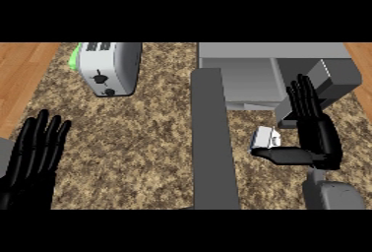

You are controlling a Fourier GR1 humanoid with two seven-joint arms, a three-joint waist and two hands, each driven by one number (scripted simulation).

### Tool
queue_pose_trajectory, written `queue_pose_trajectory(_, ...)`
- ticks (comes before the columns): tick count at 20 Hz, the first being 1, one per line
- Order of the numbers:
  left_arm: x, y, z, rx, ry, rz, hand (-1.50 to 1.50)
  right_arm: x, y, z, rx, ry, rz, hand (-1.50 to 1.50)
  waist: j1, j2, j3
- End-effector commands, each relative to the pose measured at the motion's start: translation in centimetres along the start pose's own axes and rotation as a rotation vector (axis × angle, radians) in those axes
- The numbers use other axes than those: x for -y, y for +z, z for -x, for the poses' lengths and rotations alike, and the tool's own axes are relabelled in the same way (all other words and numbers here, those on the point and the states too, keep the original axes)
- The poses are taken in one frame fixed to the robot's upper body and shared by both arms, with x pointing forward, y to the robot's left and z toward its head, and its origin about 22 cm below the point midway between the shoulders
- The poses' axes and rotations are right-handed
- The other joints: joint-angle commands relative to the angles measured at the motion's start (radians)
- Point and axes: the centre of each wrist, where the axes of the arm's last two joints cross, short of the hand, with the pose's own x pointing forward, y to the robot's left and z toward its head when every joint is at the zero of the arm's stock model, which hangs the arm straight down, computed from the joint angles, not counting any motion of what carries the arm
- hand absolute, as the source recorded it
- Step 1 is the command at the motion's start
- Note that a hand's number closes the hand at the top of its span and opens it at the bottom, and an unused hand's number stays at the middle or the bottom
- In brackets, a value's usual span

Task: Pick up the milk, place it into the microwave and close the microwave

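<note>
"What is nearest to you?"

"My two hands, both black. My left hand shows at the lower left edge. Its fingers are straight and spread, pointing up, and it has nothing in it. My smooth grey right forearm comes in at the lower right."

"And the surface?"

"One tabletop of speckled brown stone. It has a strip of orange wood planks at its left side and another at the far right."

"Where is the milk?"

"One small, boxy white milk carton sits on the tabletop just right of the microwave door, beside my right palm. My right hand is wide open, with fingers straight and pointing away. The thumb stretches left below the carton. I cannot tell whether it touches."

"The door?"

"The microwave door is one long, flat grey slab, swung open and running from near me back to the microwave."

"Farther back?"

"One grey, boxy microwave. To its left is one white-and-silver toaster with rounded corners and two dark knobs. Something green shows behind it."
</note>
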Motion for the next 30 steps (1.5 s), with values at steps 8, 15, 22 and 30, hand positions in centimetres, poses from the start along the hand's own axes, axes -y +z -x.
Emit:
queue_pose_trajectory(8, 0.1, 1.2, -0.6, -0.01, 0.02, 0.01, -1.5, 1.3, 1.7, 5.5, -0.086, 0.082, 0.046, -1.5, 0.001, 0.0, 0.0)
queue_pose_trajectory(15, 1.3, 2.8, -0.1, -0.013, 0.013, 0.019, -1.5, 3.9, 7.5, 10.6, -0.116, 0.066, 0.089, -1.5, -0.001, 0.0, 0.0)
queue_pose_trajectory(22, 0.8, 2.2, -1.7, 0.009, 0.003, 0.008, -1.5, 3.2, 7.0, 15.4, -0.122, 0.015, 0.078, -1.5, 0.007, 0.002, 0.001)
queue_pose_trajectory(30, 0.5, 2.1, -1.9, 0.024, -0.027, 0.006, -1.5, 4.5, 7.5, 17.8, -0.13, 0.02, 0.103, -1.5, 0.012, 0.004, 0.001)
